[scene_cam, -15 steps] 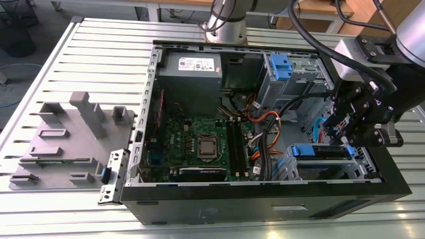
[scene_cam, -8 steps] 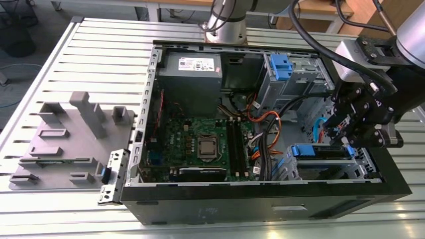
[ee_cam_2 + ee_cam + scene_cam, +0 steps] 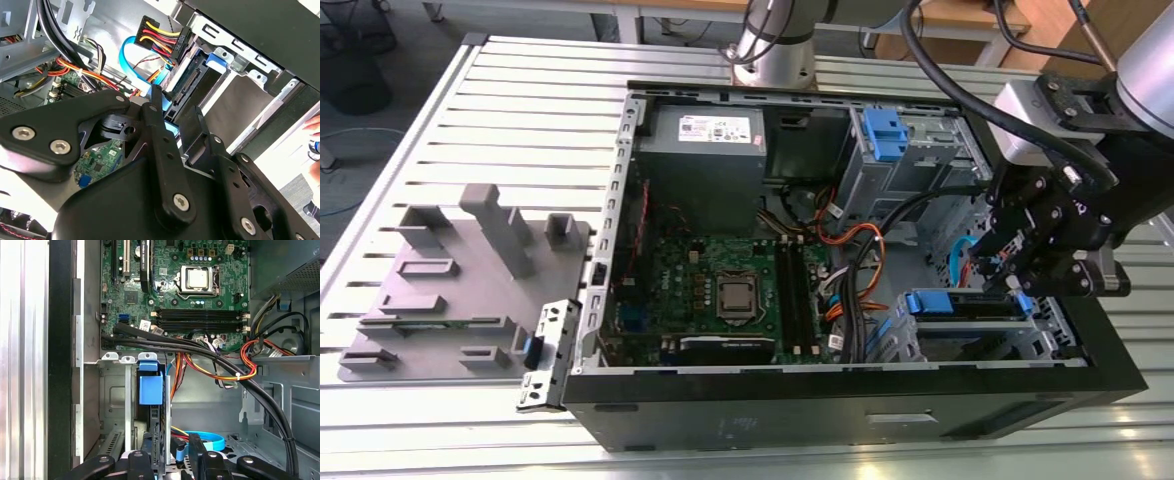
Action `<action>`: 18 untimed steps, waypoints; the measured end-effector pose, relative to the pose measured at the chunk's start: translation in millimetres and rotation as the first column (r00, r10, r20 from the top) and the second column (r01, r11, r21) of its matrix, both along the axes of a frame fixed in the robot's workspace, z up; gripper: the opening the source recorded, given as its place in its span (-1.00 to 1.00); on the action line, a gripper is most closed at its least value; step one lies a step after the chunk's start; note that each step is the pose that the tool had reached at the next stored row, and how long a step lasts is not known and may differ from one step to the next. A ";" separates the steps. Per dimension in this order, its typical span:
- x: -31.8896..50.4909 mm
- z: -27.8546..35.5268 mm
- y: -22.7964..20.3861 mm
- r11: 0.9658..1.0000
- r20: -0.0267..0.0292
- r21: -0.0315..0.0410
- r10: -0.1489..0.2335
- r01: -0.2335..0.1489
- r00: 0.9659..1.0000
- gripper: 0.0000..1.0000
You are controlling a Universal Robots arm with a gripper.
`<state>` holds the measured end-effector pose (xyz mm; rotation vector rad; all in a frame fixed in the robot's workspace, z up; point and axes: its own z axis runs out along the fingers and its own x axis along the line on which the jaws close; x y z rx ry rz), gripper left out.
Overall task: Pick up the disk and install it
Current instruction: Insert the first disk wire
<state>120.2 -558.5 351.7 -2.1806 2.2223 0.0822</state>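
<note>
An open computer case [image 3: 854, 410] lies on a slatted metal table [image 3: 480, 90], with a grey moulded tray [image 3: 454, 290] at the exterior view's left and room floor [image 3: 354, 150] beyond. There we see the gripper [image 3: 1014, 285] poised over the near bay [image 3: 1047, 335] at the exterior view's right. The first wrist view adds detail: the disk [image 3: 150, 390] stands on edge in this bay, and the fingers [image 3: 197, 455] are spread beside it, clasping nothing.
</note>
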 end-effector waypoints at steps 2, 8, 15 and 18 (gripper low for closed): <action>0.0 0.0 0.0 1.000 0.000 0.000 0.000 0.000 1.000 -0.17; 0.1 -0.1 0.0 1.000 0.000 0.000 0.000 0.000 1.000 -0.32; 0.1 -0.1 0.0 1.000 0.000 0.000 0.000 0.000 1.000 -0.68; 0.2 -0.1 0.0 1.000 0.000 0.000 0.000 0.000 1.000 -0.68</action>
